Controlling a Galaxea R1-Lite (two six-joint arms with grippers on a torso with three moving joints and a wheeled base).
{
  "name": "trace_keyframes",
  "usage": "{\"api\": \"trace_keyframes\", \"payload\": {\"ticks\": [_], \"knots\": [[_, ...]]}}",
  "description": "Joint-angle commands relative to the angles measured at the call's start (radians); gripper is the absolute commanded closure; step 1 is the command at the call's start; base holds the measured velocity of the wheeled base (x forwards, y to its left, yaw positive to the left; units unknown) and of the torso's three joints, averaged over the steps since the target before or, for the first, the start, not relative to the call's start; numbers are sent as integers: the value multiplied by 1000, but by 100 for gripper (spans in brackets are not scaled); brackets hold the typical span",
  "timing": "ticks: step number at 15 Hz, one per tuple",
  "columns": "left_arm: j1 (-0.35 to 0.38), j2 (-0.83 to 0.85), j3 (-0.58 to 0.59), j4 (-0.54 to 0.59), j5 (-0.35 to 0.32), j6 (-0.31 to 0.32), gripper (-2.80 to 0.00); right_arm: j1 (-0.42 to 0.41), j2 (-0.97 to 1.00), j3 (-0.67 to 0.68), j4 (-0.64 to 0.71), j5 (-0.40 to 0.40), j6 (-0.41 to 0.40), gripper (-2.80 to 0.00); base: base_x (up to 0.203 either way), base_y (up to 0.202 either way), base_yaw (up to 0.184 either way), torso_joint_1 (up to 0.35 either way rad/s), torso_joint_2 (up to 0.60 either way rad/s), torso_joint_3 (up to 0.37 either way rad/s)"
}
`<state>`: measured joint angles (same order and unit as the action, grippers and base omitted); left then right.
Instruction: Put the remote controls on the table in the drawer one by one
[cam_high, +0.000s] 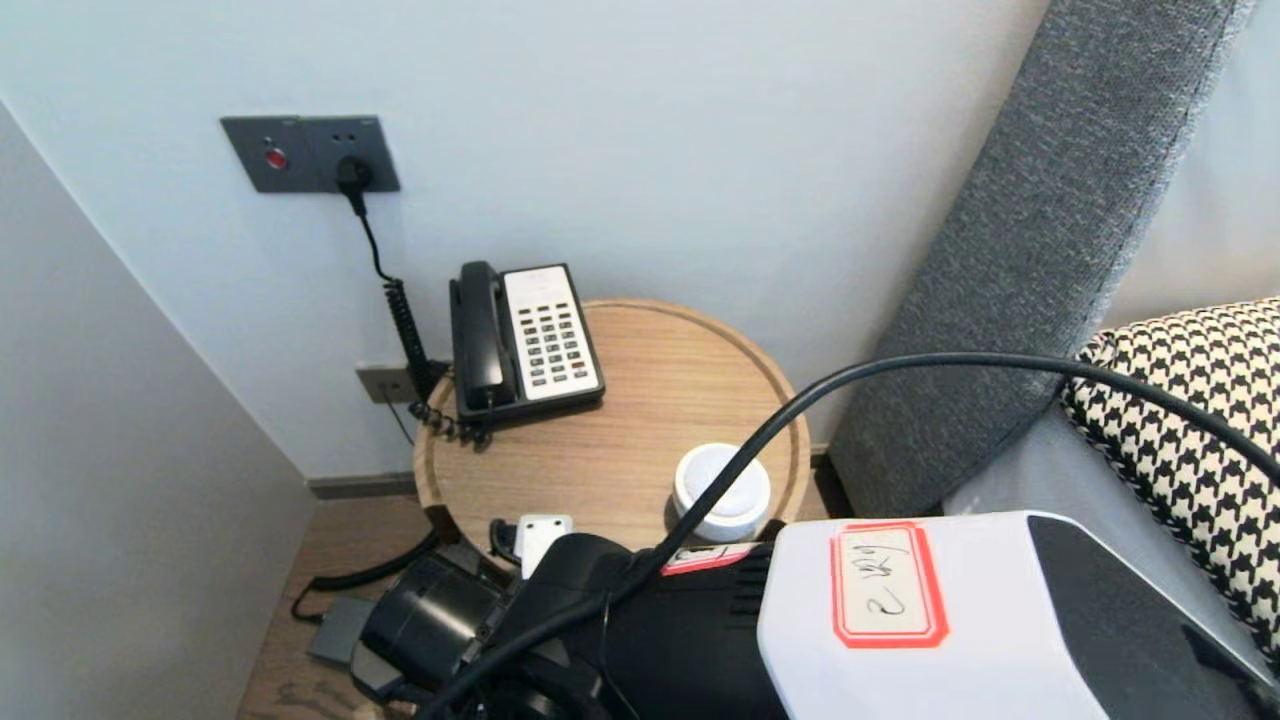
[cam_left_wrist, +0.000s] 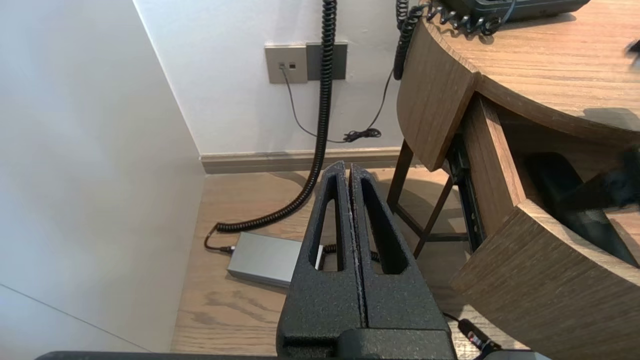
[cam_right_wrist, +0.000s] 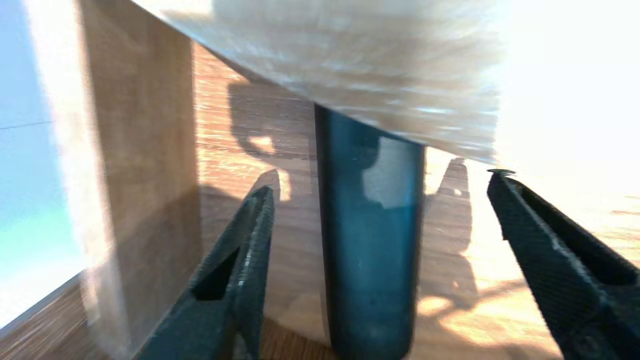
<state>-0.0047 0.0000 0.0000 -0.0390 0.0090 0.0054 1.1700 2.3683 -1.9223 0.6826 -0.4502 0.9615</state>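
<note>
1. The right hand (cam_right_wrist: 380, 185) was inside the open drawer (cam_left_wrist: 550, 280) under the round tabletop (cam_high: 640, 430) — fingers spread wide, released.
2. A dark oblong object (cam_right_wrist: 370, 260) lay in the drawer between those fingers, touching neither, its far end hidden beneath the tabletop.
3. The left hand (cam_left_wrist: 350, 172) hung clenched and empty beside the drawer, over the floor (cam_left_wrist: 240, 310).
4. On top stood a telephone (cam_high: 525, 340) and — nearer the robot — a white round container (cam_high: 722, 492).

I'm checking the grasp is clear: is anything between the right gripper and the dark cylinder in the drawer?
Nothing visible. The dark cylinder lies bare between the open fingers of the right gripper, apart from both; the tabletop only overhangs its far end.
</note>
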Motion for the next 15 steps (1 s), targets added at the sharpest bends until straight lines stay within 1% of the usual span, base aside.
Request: {"api": "trace_keyframes", "payload": {"ticks": [1, 2, 4, 6, 7, 8, 9, 13, 15], "knots": [[0, -2, 9, -1, 0, 1, 0, 2, -58, 6, 31, 7, 2, -280, 0, 0, 0, 0, 0, 0], [0, -2, 9, -1, 0, 1, 0, 3, -76, 6, 47, 27, 2, -280, 0, 0, 0, 0, 0, 0], [0, -2, 9, -1, 0, 1, 0, 3, -121, 7, 80, 93, 3, -280, 0, 0, 0, 0, 0, 0], [0, -2, 9, -1, 0, 1, 0, 1, -177, 12, 128, 182, 7, -280, 0, 0, 0, 0, 0, 0], [0, -2, 9, -1, 0, 1, 0, 0, -184, 15, 144, 196, 8, -280, 0, 0, 0, 0, 0, 0], [0, -2, 9, -1, 0, 1, 0, 0, -215, 20, 155, 202, 8, -247, 0, 0, 0, 0, 0, 0], [0, -2, 9, -1, 0, 1, 0, 0, -258, 31, 162, 205, 4, 0, 0, 0, 0, 0, 0, 0], [0, -2, 9, -1, 0, 1, 0, -21, -358, 38, 232, 202, -14, 0, 0, 0, 0, 0, 0, 0], [0, -2, 9, -1, 0, 1, 0, -54, -416, 45, 244, 199, -18, 0, 0, 0, 0, 0, 0, 0]]}}
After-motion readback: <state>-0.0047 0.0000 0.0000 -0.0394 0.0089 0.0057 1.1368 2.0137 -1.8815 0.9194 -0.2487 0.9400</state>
